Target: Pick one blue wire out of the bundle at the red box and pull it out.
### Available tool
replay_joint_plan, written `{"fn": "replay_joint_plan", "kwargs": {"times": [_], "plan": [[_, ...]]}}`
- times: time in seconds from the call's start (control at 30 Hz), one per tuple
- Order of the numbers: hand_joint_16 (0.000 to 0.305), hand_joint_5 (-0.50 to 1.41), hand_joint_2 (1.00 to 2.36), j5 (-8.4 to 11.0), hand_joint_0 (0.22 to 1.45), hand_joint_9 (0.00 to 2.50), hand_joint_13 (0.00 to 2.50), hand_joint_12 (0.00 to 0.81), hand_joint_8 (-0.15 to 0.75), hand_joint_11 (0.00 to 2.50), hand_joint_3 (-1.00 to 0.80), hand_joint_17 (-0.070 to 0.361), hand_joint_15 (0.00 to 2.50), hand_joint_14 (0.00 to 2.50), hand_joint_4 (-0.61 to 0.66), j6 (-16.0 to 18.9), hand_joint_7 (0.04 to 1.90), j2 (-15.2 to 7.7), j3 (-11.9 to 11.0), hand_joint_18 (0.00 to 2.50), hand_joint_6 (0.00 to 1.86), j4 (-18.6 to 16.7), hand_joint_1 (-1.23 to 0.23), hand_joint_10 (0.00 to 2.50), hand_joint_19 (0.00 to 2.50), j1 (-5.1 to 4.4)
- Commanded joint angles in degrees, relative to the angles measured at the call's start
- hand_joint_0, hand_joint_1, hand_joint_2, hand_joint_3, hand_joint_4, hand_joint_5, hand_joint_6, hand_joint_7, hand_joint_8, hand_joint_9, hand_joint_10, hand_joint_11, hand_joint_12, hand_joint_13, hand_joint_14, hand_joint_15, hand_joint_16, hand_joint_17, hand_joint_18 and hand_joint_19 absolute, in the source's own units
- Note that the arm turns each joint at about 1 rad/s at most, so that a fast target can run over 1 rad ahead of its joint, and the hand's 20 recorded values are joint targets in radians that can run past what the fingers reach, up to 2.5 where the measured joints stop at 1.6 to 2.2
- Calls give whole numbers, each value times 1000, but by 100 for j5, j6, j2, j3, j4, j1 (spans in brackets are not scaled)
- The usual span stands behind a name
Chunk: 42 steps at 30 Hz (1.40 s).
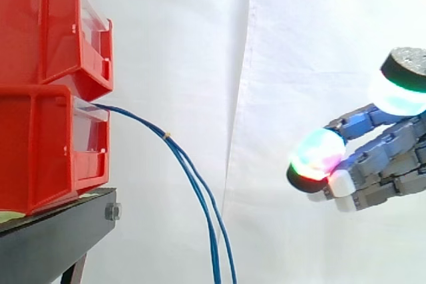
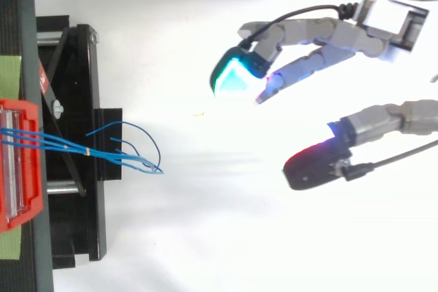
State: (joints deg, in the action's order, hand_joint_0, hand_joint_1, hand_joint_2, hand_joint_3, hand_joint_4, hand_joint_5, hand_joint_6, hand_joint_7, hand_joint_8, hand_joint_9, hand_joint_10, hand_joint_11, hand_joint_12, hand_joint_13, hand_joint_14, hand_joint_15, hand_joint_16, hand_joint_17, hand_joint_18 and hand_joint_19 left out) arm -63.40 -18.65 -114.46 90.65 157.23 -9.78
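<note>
A bundle of thin blue wires (image 1: 190, 174) comes out of the lower red box (image 1: 50, 147), tied by a small yellow band near the box, and droops down past the stand. From above, the blue wires (image 2: 102, 150) run from the red box (image 2: 19, 162) to the right and end in loose loops. My hand (image 1: 383, 164) hovers well to the right of the wires, apart from them. Its fingers (image 2: 301, 49) are stretched out and spread from the thumb (image 2: 321, 162), with nothing between them.
A second red box (image 1: 56, 28) is stacked on the lower one. Both rest on a black stand (image 1: 56, 234) at the left. A white curtain hangs behind. Open space lies between the wires and my hand.
</note>
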Motion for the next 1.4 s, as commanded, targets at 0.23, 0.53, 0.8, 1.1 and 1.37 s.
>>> {"fn": "replay_joint_plan", "kwargs": {"times": [0.23, 0.53, 0.8, 1.1, 1.37], "plan": [[54, -128, 1000, 231, 575, 670, 219, 330, 254, 197, -500, 122, 99, 4, 274, -95, 944, -788, -715, 79, 503, -228, -733, 10, 321, -85], [54, -125, 1000, 231, 585, 657, 218, 329, 249, 202, -488, 122, 102, 4, 276, -95, 971, -1377, -1576, 75, 503, -122, -735, 9, 327, -77], [54, -123, 1000, 231, 581, 667, 231, 331, 249, 202, -500, 122, 103, 4, 285, -262, 974, -1896, -2069, 93, 503, -834, -732, 9, 327, -112], [54, -121, 1002, 328, 587, 689, 240, 329, 254, 218, -490, 120, 102, 3, 292, -490, 992, -2045, -2113, 110, 503, -1177, -729, 9, 329, -191], [53, -110, 1004, 363, 602, 685, 248, 327, 249, 236, -434, 119, 109, 4, 272, -455, 1113, -2107, -2139, 121, 503, -1203, -725, 10, 341, -235]]}}
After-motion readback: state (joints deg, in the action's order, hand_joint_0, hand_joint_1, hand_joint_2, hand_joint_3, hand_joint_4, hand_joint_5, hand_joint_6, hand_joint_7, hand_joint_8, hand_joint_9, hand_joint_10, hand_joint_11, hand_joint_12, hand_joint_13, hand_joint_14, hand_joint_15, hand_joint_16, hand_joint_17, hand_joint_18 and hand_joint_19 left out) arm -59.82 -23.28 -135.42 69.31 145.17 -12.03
